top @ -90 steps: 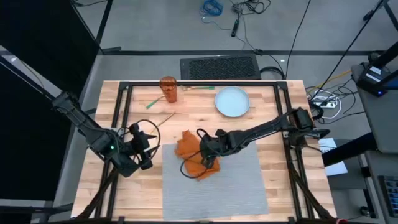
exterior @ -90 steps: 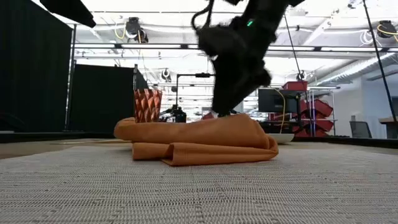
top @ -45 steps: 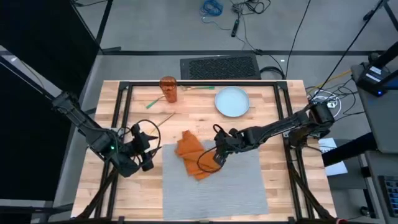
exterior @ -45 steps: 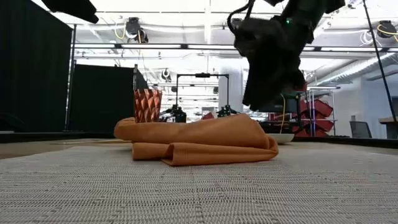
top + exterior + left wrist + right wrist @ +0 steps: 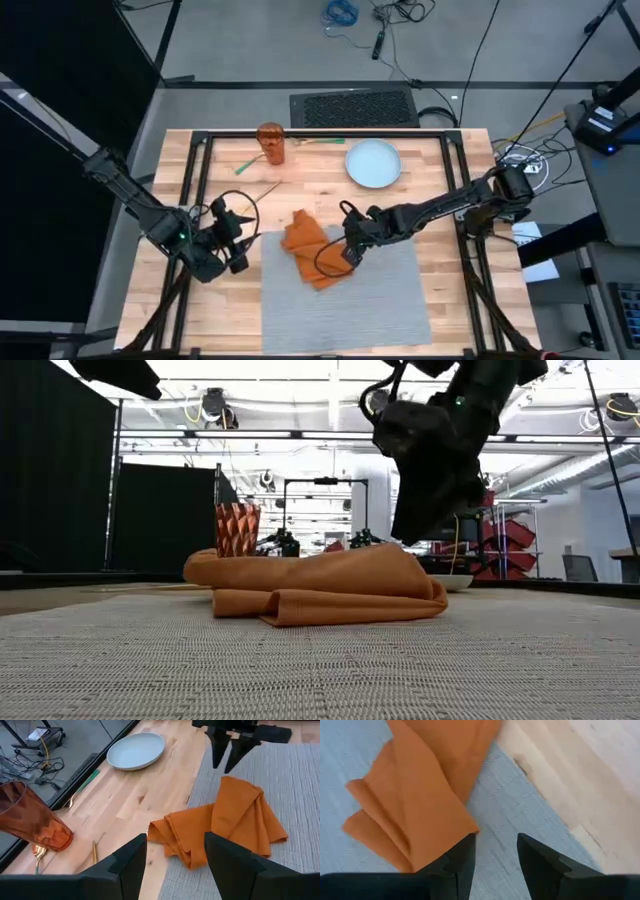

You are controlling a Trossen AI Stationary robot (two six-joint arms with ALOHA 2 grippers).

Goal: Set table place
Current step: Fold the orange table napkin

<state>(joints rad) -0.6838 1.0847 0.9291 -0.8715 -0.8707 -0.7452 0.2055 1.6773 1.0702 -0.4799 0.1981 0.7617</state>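
The grey woven place (image 5: 350, 300) lies flat on the table (image 5: 440, 190) at the near middle. A crumpled orange napkin (image 5: 308, 250) rests with one part on the place's far left corner (image 5: 290, 785) and the other part on the bare wood. My right gripper (image 5: 347, 250) hangs open above the place, just right of the napkin (image 5: 420, 795), with only grey mat (image 5: 520, 805) between its fingers. It is raised clear of the napkin (image 5: 320, 590) in the low view. My left gripper (image 5: 235, 252) waits open to the left, over the wood.
A pale blue plate (image 5: 373, 163) sits at the far middle right and a faceted orange cup (image 5: 271, 143) at the far left. Gold and green cutlery (image 5: 70, 802) lies near the cup. The black frame (image 5: 200, 180) runs along the table's edges.
My right gripper has risen from the top of the napkin and gone a little toward the table's right edge. It now hangs beside the napkin. The napkin has kept its place and shape.
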